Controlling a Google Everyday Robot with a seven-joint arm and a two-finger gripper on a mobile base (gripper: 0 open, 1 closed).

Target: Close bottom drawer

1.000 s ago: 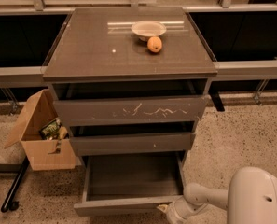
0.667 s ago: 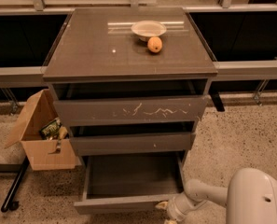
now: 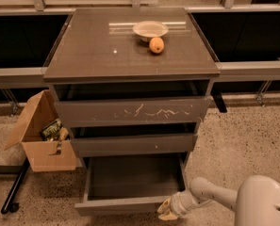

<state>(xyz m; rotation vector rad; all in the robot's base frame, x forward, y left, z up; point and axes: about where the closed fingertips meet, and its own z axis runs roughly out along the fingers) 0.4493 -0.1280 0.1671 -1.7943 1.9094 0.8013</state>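
The bottom drawer (image 3: 130,185) is at 6 o'clock in the view, under the table (image 3: 92,46). It is the lowest of three grey-brown drawers. It is pulled far out, so its grey inside is seen from above, and its plain flat front is toward the camera.

The claw (image 3: 169,210) is at about 5 o'clock, low and close to the floor (image 3: 243,145). It is at the right end of the drawer's front, touching it or just beside it. The claw is partly open.

The arm (image 3: 210,194) is white and comes from the rounded robot body (image 3: 264,204) in the corner at 5 o'clock. It reaches toward 9 o'clock and a little downward, almost level with the floor. The wrist is at the drawer's right front corner.

Above the bottom drawer, the middle drawer (image 3: 135,144) is a little open. The top drawer (image 3: 130,111) is larger, with white scratches on its front, and is also partly out.

On the table, toward 12 o'clock, a pale bowl (image 3: 150,29) stands, and an orange fruit (image 3: 156,45) lies just beside it at its 5 o'clock side.

At 8 o'clock from the table, an open cardboard box (image 3: 40,140) stands on the floor with some things inside.
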